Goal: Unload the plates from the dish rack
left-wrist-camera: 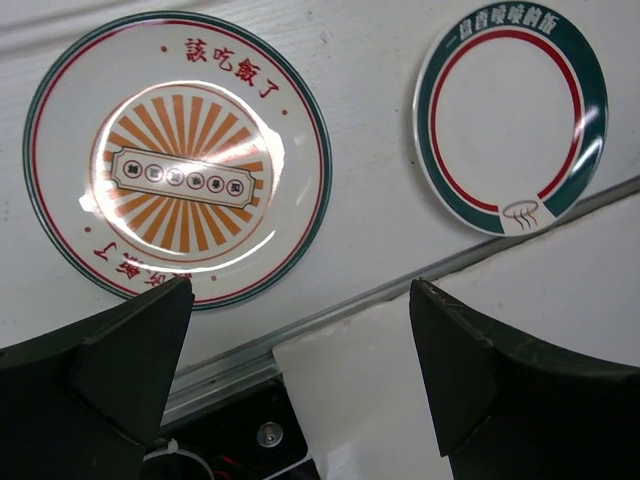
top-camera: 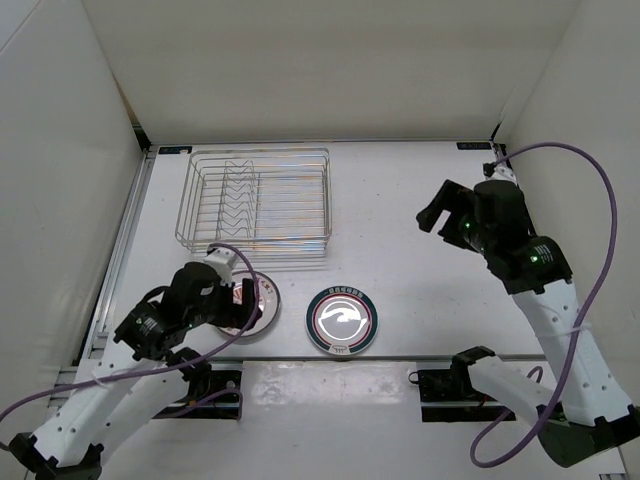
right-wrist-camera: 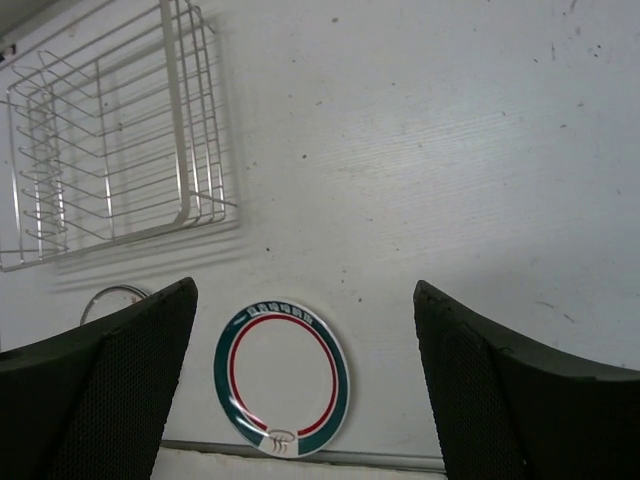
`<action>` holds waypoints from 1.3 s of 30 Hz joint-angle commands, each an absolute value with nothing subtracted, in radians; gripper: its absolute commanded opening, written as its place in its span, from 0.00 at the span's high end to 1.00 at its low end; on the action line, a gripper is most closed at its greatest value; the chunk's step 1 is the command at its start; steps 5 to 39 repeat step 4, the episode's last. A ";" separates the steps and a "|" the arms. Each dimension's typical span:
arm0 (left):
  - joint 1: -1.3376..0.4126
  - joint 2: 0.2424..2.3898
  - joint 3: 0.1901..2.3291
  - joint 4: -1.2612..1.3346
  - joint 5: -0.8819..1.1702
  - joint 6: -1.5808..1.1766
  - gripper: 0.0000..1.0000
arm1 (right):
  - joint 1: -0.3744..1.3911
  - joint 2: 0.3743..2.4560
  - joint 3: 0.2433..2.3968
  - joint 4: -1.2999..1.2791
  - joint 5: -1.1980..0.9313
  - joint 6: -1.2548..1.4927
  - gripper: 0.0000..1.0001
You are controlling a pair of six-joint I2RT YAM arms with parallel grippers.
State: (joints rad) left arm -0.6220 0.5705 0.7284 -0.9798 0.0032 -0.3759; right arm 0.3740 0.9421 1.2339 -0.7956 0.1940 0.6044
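Your left end effector (left-wrist-camera: 300,290) hangs wide open and empty over the sunburst plate (left-wrist-camera: 178,158). The plate lies flat on the surface (top-camera: 420,290) just beyond its fingertips, left of the teal-rimmed plate (top-camera: 342,320). Being round, it has no long axis, and this arm is the nearer. Your right end effector (right-wrist-camera: 305,290), also agape with nothing held, hovers well apart at far right. The dish rack (top-camera: 258,152), far left, shows bare tines, and no third plate is visible.
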 commanded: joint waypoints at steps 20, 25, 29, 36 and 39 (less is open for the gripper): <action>-0.620 0.512 0.660 -0.865 -0.104 -0.330 0.00 | 0.374 0.907 1.232 -0.926 0.218 0.607 0.10; -0.620 0.512 0.660 -0.865 -0.104 -0.330 0.00 | 0.374 0.907 1.232 -0.926 0.218 0.607 0.10; -0.620 0.512 0.660 -0.865 -0.104 -0.330 0.00 | 0.374 0.907 1.232 -0.926 0.218 0.607 0.10; -0.620 0.512 0.660 -0.865 -0.104 -0.330 0.00 | 0.374 0.907 1.232 -0.926 0.218 0.607 0.10; -0.620 0.512 0.660 -0.865 -0.104 -0.330 0.00 | 0.374 0.907 1.232 -0.926 0.218 0.607 0.10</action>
